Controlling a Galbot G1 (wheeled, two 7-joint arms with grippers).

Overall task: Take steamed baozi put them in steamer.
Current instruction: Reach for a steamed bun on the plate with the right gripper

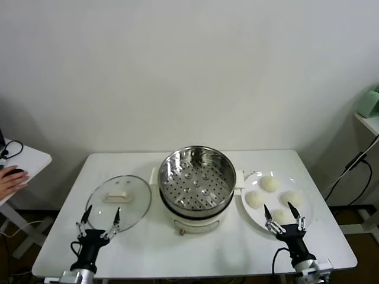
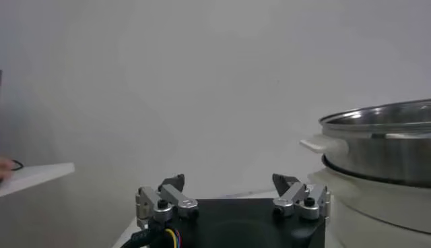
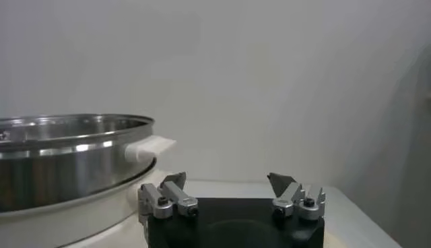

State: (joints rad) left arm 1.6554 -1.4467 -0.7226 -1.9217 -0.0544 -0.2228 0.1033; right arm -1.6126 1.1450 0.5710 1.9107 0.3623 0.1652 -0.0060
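The steamer (image 1: 196,177) stands mid-table, a shiny steel pot with a perforated tray on a cream body; its rim shows in the left wrist view (image 2: 377,121) and in the right wrist view (image 3: 67,131). Several cream-white baozi (image 1: 270,184) lie on a white plate (image 1: 249,210) right of it. My right gripper (image 1: 284,215) is open and empty at the plate's near edge, over the nearest bun (image 1: 280,216). My left gripper (image 1: 99,220) is open and empty at the near edge of the glass lid (image 1: 118,202).
The glass lid with a cream rectangular knob (image 1: 117,196) lies flat left of the steamer. A side table with a person's hand (image 1: 10,177) is at far left. Cables hang at the right past the table edge.
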